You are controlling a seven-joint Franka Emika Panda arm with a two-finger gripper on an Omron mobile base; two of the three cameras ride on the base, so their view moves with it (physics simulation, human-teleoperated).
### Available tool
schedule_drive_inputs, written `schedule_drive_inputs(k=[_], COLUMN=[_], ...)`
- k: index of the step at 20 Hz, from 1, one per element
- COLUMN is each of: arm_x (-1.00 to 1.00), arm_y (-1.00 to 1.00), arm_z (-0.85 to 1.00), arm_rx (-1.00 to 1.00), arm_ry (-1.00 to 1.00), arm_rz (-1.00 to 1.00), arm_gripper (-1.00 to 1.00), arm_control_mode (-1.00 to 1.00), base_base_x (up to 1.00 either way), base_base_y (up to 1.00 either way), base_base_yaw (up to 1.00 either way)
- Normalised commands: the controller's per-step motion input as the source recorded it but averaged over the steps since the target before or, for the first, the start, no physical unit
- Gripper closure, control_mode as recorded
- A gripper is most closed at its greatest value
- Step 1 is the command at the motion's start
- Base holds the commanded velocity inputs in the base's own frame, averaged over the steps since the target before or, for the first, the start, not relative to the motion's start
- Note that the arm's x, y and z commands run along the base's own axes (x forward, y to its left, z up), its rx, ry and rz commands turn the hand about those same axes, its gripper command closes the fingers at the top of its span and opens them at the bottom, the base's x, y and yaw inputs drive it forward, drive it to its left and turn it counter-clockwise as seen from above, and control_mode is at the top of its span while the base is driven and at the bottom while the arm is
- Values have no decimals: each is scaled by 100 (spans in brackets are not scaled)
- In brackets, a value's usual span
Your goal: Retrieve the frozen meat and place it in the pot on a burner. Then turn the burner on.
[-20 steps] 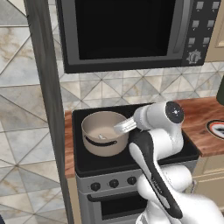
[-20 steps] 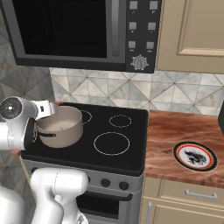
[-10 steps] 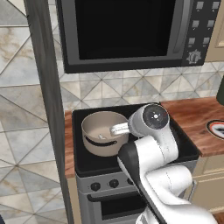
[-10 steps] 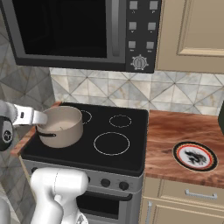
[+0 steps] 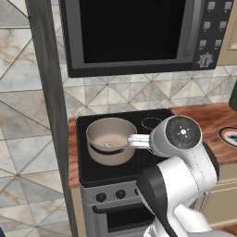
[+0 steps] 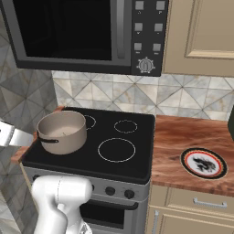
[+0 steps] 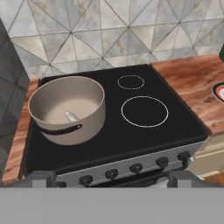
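The beige pot (image 7: 68, 109) stands on the front left of the black stove top (image 7: 127, 135), and it hides the burner beneath it. A dark handle band runs along the pot's near side. The frozen meat (image 7: 71, 116) is a small pale lump lying on the pot's floor, and it is also seen in the pot (image 5: 111, 141) as the meat (image 5: 107, 144). My gripper (image 7: 113, 177) is open and holds nothing. It is in front of the stove, above its knob row, clear of the pot. The pot (image 6: 62, 131) sits upright.
A large white ring (image 7: 145, 111) and a small white ring (image 7: 131, 82) mark the stove's right half. Several knobs (image 7: 136, 168) line the stove front. A patterned plate (image 6: 204, 162) lies on the wooden counter at the right. A microwave (image 6: 82, 32) hangs above, and a dark panel (image 5: 48, 115) stands at the left.
My arm has swung and drawn the hand back from the pot's rim towards the stove front. The pot and the meat have stayed where they were.
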Motion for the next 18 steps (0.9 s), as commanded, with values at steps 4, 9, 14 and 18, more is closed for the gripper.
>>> schedule_drive_inputs(k=[4,9,14,18], arm_x=[-59,-33,-1,0], arm_y=[-51,-5,26,39], arm_z=[-33,-67,-68,-58], arm_rx=[17,11,0,0], arm_ry=[-13,-7,-8,-12], arm_rz=[-1,9,1,0], arm_gripper=[-100,-100,-100,-100], arm_control_mode=[-100,-100,-100,-100], base_base_x=[0,0,0,0], base_base_y=[0,0,0,0], base_base_yaw=[0,0,0,0])
